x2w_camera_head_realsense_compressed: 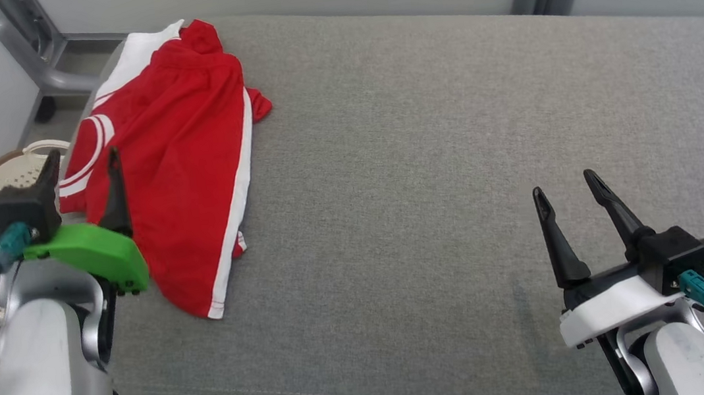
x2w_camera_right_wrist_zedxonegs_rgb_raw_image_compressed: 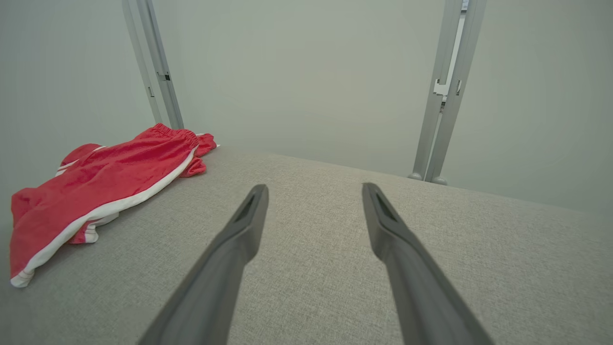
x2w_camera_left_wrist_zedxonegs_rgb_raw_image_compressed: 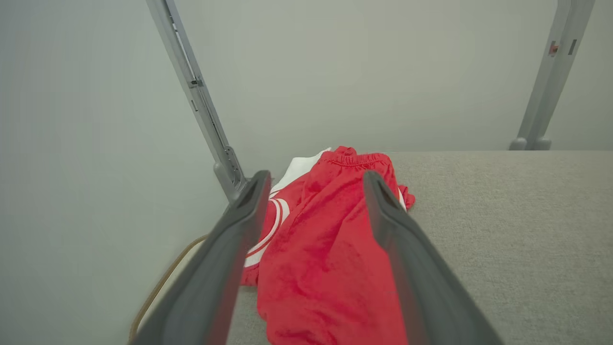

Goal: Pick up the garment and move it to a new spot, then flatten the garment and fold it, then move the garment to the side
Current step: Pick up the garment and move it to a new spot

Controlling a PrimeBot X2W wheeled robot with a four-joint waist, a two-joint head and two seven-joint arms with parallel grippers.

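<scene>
Grey upholstered surface (x2w_camera_head_realsense_compressed: 452, 146), wide; at its far-left end lies the garment (x2w_camera_head_realsense_compressed: 184, 177): red shorts w/ white stripes, rumpled. Judged light, soft, limp, prob. slippery; best pinched at a hem corner or the elastic waistband. Left gripper (x2w_camera_head_realsense_compressed: 82, 155): fingers apart, empty, at garment's left edge, contact unclear. Right gripper (x2w_camera_head_realsense_compressed: 564, 183): likewise spread, empty, well apart to the right.

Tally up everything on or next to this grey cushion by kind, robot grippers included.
Garments: 1, the red shorts, on the left end of the cushion
Grippers: 2, left gripper and right gripper, jaws open
Baskets: 1, a pale basket beside the cushion's left end
Cushions: 1
Total: 5
</scene>
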